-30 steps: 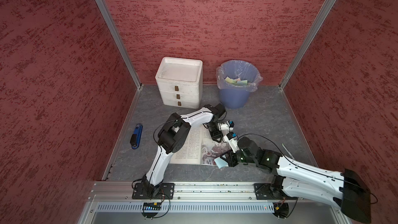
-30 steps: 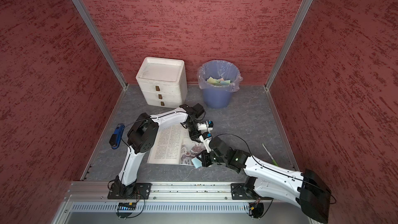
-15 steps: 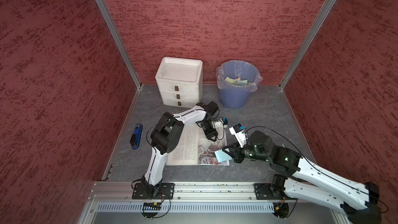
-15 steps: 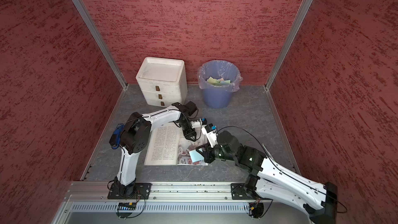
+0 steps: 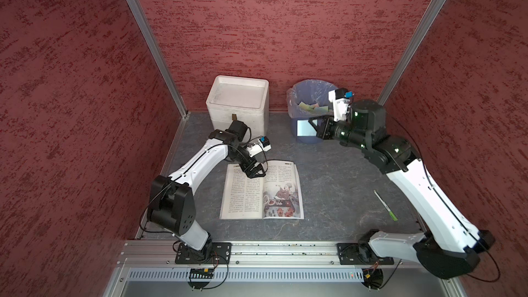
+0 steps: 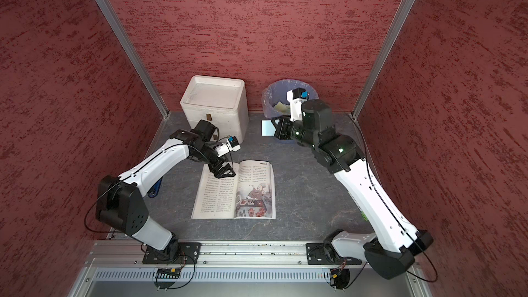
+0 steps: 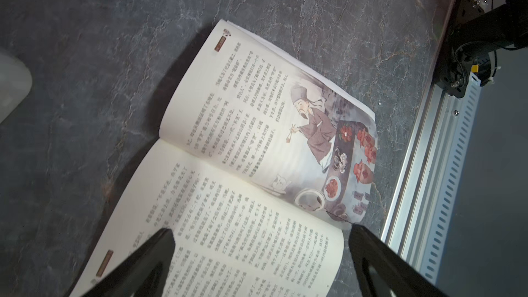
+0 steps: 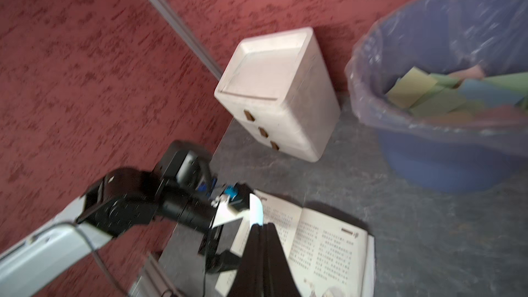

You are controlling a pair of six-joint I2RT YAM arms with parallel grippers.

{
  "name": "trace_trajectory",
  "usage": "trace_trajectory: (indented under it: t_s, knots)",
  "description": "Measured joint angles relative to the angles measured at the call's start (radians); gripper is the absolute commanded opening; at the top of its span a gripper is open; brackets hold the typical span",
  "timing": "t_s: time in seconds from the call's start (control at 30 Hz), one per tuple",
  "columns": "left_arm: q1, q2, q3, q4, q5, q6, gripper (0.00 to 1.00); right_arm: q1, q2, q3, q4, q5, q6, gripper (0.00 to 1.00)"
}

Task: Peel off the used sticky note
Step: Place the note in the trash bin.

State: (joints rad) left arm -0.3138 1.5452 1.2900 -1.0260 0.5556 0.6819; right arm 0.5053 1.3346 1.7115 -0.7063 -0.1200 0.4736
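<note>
My right gripper (image 5: 314, 128) (image 6: 275, 128) is shut on the pale blue sticky note (image 5: 305, 127) (image 6: 267, 128), holding it in the air just in front of the blue bin (image 5: 294, 101) (image 6: 267, 101). The right wrist view shows the note (image 8: 255, 210) edge-on, sticking out of the gripper's (image 8: 261, 225) closed tips. The open book (image 5: 265, 192) (image 6: 237, 192) (image 7: 243, 167) lies flat on the grey floor. My left gripper (image 5: 254, 171) (image 6: 224, 173) (image 7: 261, 229) hovers open over the book's far edge, with nothing between its fingers.
The lined bin (image 8: 445, 167) holds several coloured notes. A white drawer unit (image 5: 238, 104) (image 6: 215, 104) (image 8: 280, 92) stands at the back, left of the bin. A pen (image 5: 385, 205) lies on the floor at the right. A blue object (image 6: 154, 191) shows behind the left arm.
The right arm has lifted the note off the book's lower right page and carried it back toward the bin. The left gripper has opened wide and drawn back to the book's far edge.
</note>
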Motion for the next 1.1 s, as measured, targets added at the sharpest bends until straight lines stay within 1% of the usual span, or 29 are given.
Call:
trace_trajectory:
  t_s: [0.1,0.2,0.33,0.47,0.6,0.73,0.77,0.8,0.87,0.9,0.97,1.0,1.03,1.07,1.1]
  knots:
    - [0.072,-0.067,-0.045,-0.009,0.022,0.006,1.00,-0.073,0.124,0.136,-0.011,0.045,-0.003,0.00]
    - [0.149,-0.127,-0.090,-0.011,0.049,0.015,1.00,-0.117,0.271,0.268,-0.032,0.091,-0.011,0.00]
    - [0.257,-0.192,-0.154,0.006,0.080,0.014,1.00,-0.136,0.457,0.425,-0.075,0.177,-0.041,0.00]
    - [0.357,-0.202,-0.193,0.043,0.121,0.011,1.00,-0.137,0.600,0.553,-0.119,0.263,-0.082,0.00]
    - [0.407,-0.167,-0.201,0.061,0.144,0.028,1.00,-0.138,0.702,0.660,-0.150,0.328,-0.116,0.00]
    - [0.411,-0.156,-0.271,0.089,0.137,0.067,1.00,-0.139,0.760,0.723,-0.160,0.387,-0.145,0.00]
    - [0.411,-0.155,-0.288,0.090,0.133,0.077,1.00,-0.140,0.769,0.735,-0.160,0.399,-0.152,0.02]
    - [0.412,-0.153,-0.299,0.090,0.130,0.087,1.00,-0.140,0.776,0.746,-0.159,0.410,-0.160,0.09]
    - [0.415,-0.144,-0.309,0.089,0.124,0.106,1.00,-0.140,0.787,0.766,-0.159,0.427,-0.174,0.18]
    - [0.417,-0.138,-0.310,0.087,0.122,0.117,1.00,-0.140,0.791,0.773,-0.158,0.434,-0.181,0.30]
    - [0.418,-0.126,-0.310,0.083,0.121,0.137,1.00,-0.140,0.794,0.780,-0.159,0.444,-0.197,0.65]
    - [0.418,-0.123,-0.312,0.081,0.121,0.143,1.00,-0.139,0.794,0.782,-0.159,0.450,-0.208,0.79]
    - [0.418,-0.122,-0.315,0.081,0.121,0.149,1.00,-0.135,0.794,0.782,-0.159,0.460,-0.223,0.90]
    - [0.418,-0.124,-0.320,0.082,0.121,0.154,1.00,-0.129,0.794,0.782,-0.159,0.475,-0.234,0.97]
    - [0.418,-0.124,-0.324,0.082,0.121,0.159,1.00,-0.125,0.794,0.782,-0.159,0.494,-0.251,0.98]
